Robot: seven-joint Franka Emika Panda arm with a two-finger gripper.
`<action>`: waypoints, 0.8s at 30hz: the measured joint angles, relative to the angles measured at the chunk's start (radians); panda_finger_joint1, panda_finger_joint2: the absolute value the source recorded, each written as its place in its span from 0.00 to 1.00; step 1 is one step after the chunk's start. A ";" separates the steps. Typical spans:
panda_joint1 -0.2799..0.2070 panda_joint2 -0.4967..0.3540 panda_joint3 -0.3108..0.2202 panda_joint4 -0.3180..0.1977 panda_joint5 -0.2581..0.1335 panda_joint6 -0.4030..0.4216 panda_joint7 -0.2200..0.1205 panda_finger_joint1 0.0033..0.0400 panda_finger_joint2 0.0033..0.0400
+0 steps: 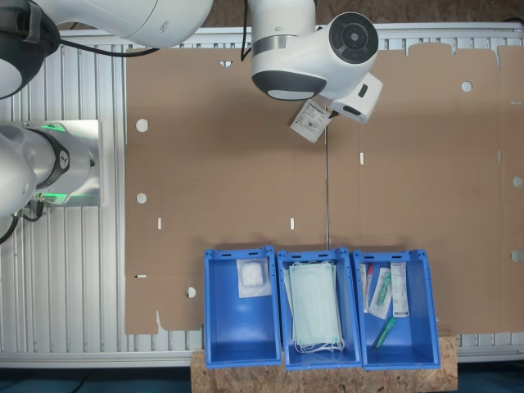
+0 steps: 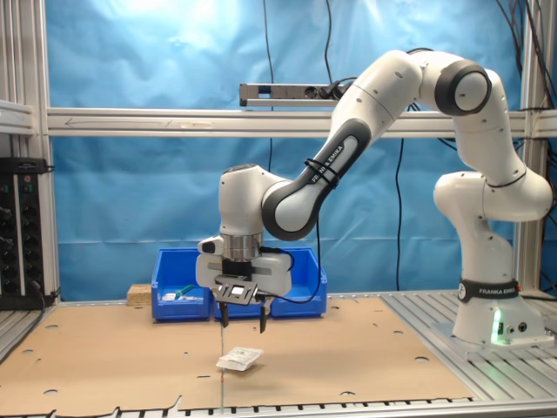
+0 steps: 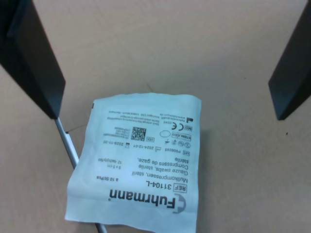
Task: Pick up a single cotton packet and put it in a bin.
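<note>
A cotton packet (image 3: 141,165), flat and white with print on it, lies on the brown cardboard sheet. My gripper (image 3: 165,115) hangs open straight above it, one dark finger (image 3: 34,63) on each side, touching nothing. In the second exterior view the gripper (image 2: 243,326) is a short way above the packet (image 2: 239,358). In the first exterior view the packet (image 1: 311,121) peeks out from under the arm's hand. The bin (image 1: 219,327) is the blue crate at the first exterior view's left of the row, with one white square packet (image 1: 253,278) inside.
Two more blue crates stand beside the bin, one with pale green masks (image 1: 315,307), one with syringe packs (image 1: 391,291). The crates (image 2: 174,270) sit at the table's far edge in the second exterior view. A thin grey line (image 1: 327,188) runs under the packet. The robot base (image 2: 492,305) stands on the metal table.
</note>
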 joint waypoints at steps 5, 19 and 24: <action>0.000 0.015 -0.001 0.003 0.000 -0.003 0.015 1.00 1.00; -0.001 0.065 -0.003 0.045 0.000 -0.003 0.045 1.00 1.00; -0.001 0.083 -0.002 0.068 0.000 -0.003 0.049 1.00 1.00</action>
